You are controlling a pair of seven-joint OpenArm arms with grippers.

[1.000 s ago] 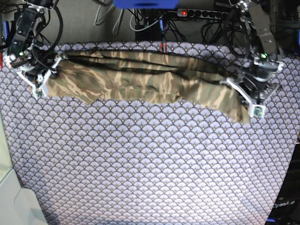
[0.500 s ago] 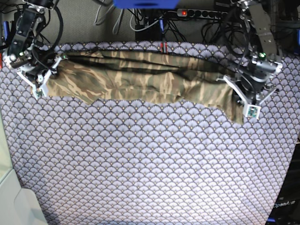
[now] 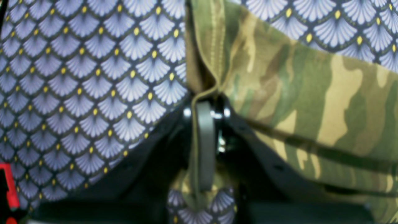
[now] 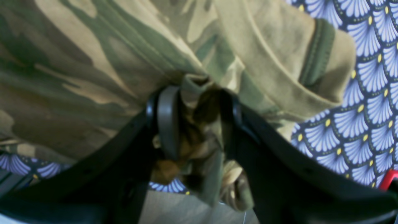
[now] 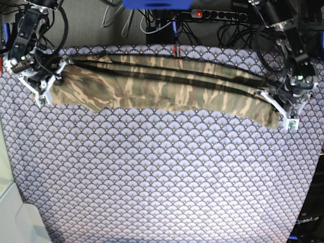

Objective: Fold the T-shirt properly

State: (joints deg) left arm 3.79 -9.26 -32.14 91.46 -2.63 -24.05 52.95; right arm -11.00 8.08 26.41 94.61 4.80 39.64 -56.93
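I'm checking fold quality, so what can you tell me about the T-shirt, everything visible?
The T-shirt is soft cloth in a camouflage print of tan, olive and brown streaks, with stitched hems. It lies stretched into a long, narrow, creased band across the far part of the purple-grey fan-scale cloth, its near edge jagged. Each end is pinched: the left hand is shut on a thin hem edge, and the right hand grips a thick bunched wad.

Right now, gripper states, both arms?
Left gripper: shut on the T-shirt, pinching a thin hem edge.
Right gripper: shut on the T-shirt, a thick bunch of cloth between its jaws.
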